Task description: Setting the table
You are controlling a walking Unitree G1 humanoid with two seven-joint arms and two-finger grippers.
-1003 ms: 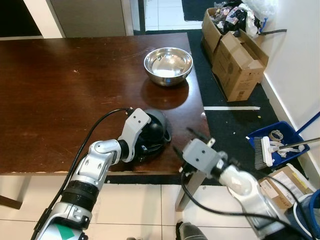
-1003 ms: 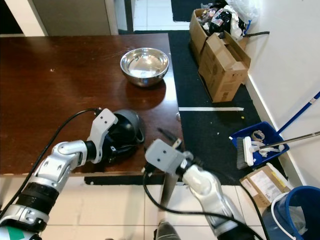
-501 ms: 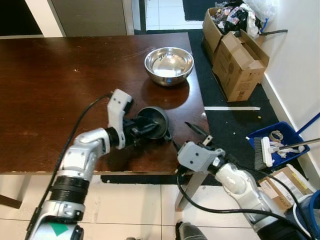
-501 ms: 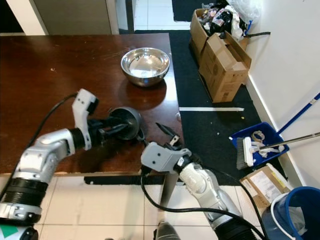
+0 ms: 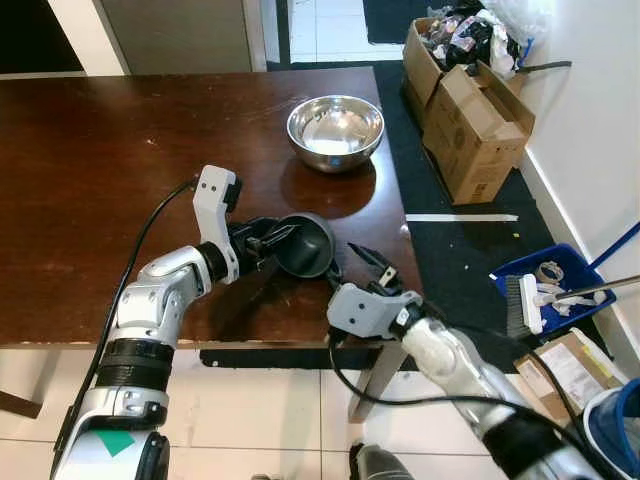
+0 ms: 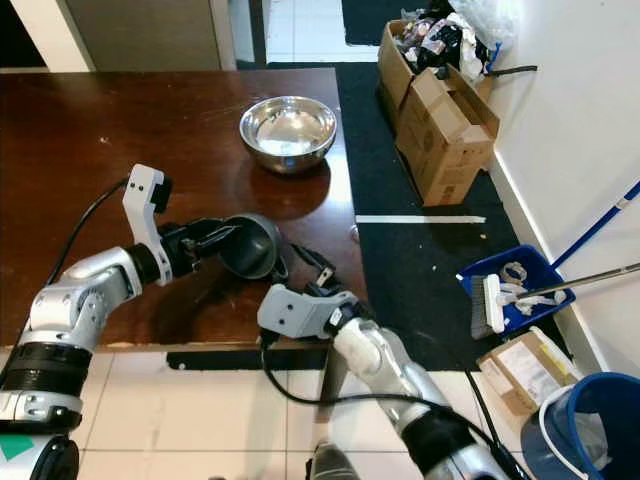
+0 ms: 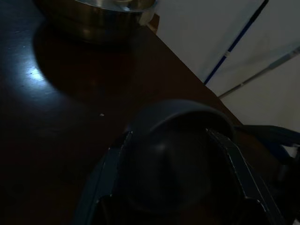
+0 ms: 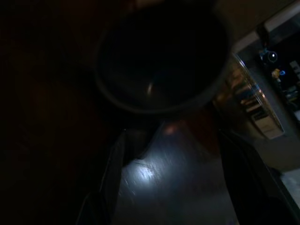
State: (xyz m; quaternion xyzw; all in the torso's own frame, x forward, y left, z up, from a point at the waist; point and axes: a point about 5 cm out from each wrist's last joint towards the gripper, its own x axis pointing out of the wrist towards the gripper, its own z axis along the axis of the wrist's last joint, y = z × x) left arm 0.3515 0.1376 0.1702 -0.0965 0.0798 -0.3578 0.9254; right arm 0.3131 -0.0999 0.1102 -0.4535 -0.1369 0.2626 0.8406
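A dark grey mug [image 5: 306, 246] hangs tipped on its side just above the brown table [image 5: 90, 160], near the front right corner. My left gripper [image 5: 268, 236] is shut on it, one black finger [image 7: 107, 174] inside its mouth and the other outside its wall. My right gripper [image 5: 368, 266] is open just right of the mug and points at its handle without touching it. A shiny steel bowl [image 5: 336, 130] stands farther back near the table's right edge.
The table's right edge and front corner lie close under my right arm. Right of the table, on the black mat, stand cardboard boxes [image 5: 478, 112] and a blue dustpan with a brush [image 5: 542, 288]. A blue bucket [image 6: 590, 432] is on the floor at the near right.
My left gripper has tipped the dark mug onto its side and drawn it slightly back and up. My right gripper has moved left from the table's corner toward the mug's handle.
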